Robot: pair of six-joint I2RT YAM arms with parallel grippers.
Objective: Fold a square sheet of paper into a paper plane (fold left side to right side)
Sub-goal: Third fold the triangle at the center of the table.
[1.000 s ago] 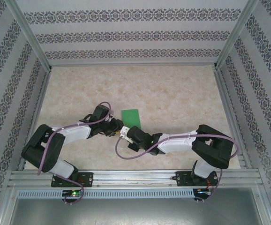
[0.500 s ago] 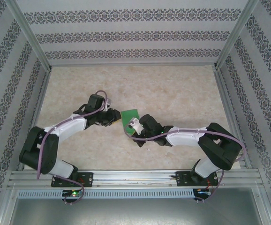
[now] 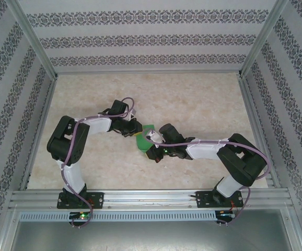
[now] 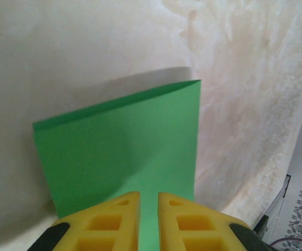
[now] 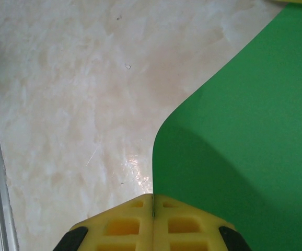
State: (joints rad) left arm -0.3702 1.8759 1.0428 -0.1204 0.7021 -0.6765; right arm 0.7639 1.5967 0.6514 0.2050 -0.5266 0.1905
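The left gripper (image 4: 148, 206) has its yellow fingers standing close, with a slim gap between them. Green shows through that gap, but I cannot tell whether they pinch anything. Just ahead lies the square sheet of paper (image 4: 125, 146), doubled over with a fold along its far edge, casting a shadow on the pale marbled table (image 4: 88, 42). The right gripper (image 5: 152, 209) is fully closed, the paper's edge between its tips. The sheet's curved edge runs down to them, with that part lifted off the table. From above, the paper sits mid-table, right between both grippers.
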